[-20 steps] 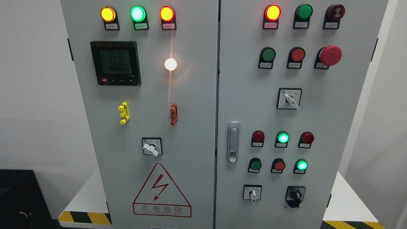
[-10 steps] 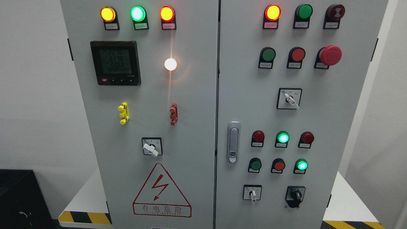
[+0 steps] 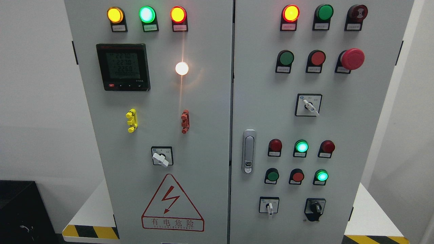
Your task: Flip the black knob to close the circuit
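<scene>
White walls flank a grey two-door electrical cabinet (image 3: 203, 101) that fills the view, standing on a pale plinth with yellow-black hazard stripes (image 3: 90, 232). Its left door carries a digital meter (image 3: 122, 66) and a red lightning warning triangle (image 3: 172, 203); the right door holds a silver latch handle (image 3: 249, 150) and a red mushroom button (image 3: 352, 58). The black knob (image 3: 315, 207) sits at the right door's lower right (just right of a small white selector (image 3: 269, 206)). Neither hand shows, so their fingers cannot be judged.

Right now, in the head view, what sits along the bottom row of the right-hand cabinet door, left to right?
White selector switch → black knob. Neither robot hand shows in the picture.
</scene>
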Tool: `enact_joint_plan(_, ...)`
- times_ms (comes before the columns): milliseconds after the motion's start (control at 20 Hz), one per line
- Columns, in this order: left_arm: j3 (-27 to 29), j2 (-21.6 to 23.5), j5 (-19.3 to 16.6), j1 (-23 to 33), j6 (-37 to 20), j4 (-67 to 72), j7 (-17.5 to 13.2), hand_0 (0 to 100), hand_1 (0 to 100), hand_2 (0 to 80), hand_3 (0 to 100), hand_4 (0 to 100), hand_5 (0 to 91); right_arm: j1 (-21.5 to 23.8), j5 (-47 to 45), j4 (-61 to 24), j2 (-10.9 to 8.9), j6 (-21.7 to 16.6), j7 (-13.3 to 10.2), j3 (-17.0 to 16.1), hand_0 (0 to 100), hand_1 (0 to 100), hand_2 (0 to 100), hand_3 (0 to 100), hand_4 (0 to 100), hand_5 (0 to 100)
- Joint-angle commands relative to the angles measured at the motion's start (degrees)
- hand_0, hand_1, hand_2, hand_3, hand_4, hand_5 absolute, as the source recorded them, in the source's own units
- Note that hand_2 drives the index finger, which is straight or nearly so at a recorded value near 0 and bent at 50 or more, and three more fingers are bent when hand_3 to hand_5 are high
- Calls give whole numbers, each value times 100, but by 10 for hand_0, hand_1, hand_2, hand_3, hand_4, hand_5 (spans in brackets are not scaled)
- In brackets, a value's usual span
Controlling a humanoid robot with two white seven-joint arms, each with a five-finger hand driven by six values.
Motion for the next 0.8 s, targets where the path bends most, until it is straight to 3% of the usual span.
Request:
enact_joint_plan(0, 0, 0, 4, 132, 3, -167, -3, 120, 556, 0, 0, 0, 0, 13, 907, -1635, 5, 4, -29, -254, 0, 104, 576, 801, 661, 587)
enact_joint_plan(150, 0, 0, 4, 132, 3, -167, -3, 120, 556, 0, 0, 0, 0, 13, 1118, -1951, 5, 13, -178, -228, 0, 98, 629, 833, 687, 617)
enact_joint_plan(400, 0, 0, 4, 132, 3, -176, -3, 120, 556, 0, 0, 0, 0, 4, 1452, -2382, 5, 206, -337, -175, 0, 69, 784, 944, 794, 793)
enact_joint_plan(750, 0, 0, 4, 132, 3, -176, -3, 120, 556, 0, 0, 0, 0, -13, 1927, -3024, 5, 303, -530, -158, 0, 53, 865, 990, 853, 883)
